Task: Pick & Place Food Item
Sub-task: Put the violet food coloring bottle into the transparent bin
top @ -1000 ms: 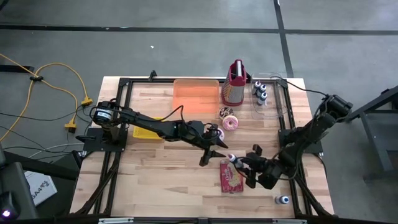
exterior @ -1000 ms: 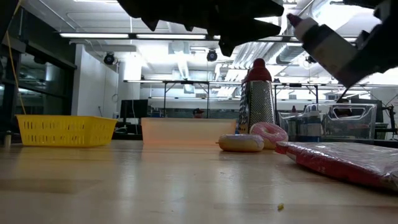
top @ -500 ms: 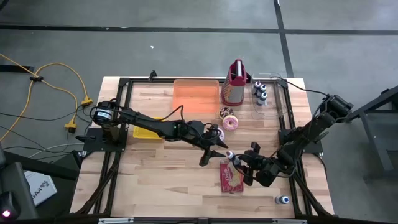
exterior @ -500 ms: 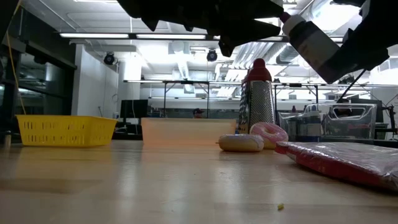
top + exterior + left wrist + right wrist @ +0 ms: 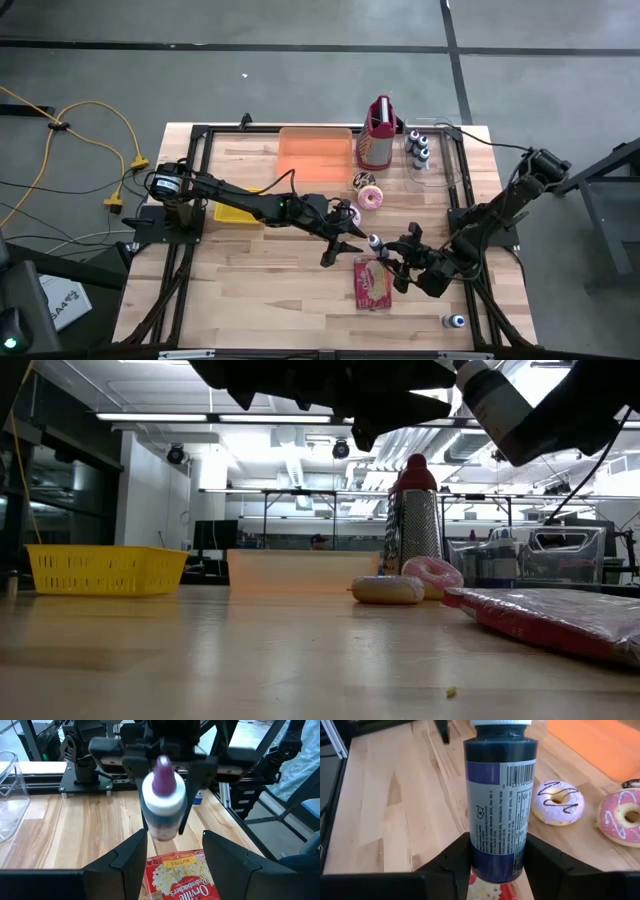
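The right tool [image 5: 492, 862] grips a dark bottle [image 5: 499, 795] with a white cap and barcode label; the left tool [image 5: 172, 852] hangs open.

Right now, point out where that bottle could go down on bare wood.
Bare wood lies between the yellow basket and the popcorn bag, and toward the near-left corner. Crowded: the far side, with orange tray, grater, donuts. The right gripper holds the bottle above the bag.

Three donuts [image 5: 367, 190], four small bottles [image 5: 418, 147], one popcorn bag [image 5: 372, 285], one grater [image 5: 378, 133], one yellow basket [image 5: 105, 569], one orange tray [image 5: 315, 155].
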Motion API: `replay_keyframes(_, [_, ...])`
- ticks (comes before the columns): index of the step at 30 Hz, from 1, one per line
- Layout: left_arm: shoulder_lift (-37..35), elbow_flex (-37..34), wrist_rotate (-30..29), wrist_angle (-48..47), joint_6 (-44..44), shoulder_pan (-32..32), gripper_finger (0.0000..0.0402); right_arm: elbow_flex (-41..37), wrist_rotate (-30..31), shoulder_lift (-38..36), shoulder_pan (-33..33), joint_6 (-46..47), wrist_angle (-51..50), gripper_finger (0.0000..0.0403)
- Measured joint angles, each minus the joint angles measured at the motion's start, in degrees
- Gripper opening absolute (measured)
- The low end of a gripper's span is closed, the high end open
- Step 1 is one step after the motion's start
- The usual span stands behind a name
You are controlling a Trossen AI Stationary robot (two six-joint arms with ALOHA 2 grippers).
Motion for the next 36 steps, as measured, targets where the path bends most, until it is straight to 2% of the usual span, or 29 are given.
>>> replay_keyframes(15, [0.0, -0.02, -0.11, 3.79, 0.09, 0.0, 0.0186, 0.0, 1.43, -0.43, -0.25, -0.48, 0.69, 0.0145])
replay_keyframes(25, [0.0, -0.02, -0.2, 5.09, -0.02, 0.0, 0.0186, 0.0, 5.92, -0.43, -1.47, -12.08, 9.17, 0.0145])
replay_keyframes(36, [0.0, -0.02, -0.37, 8.95, 0.17, 0.02, 0.0186, 0.0, 5.93, -0.41, -4.4, -22.41, 16.57, 0.0145])
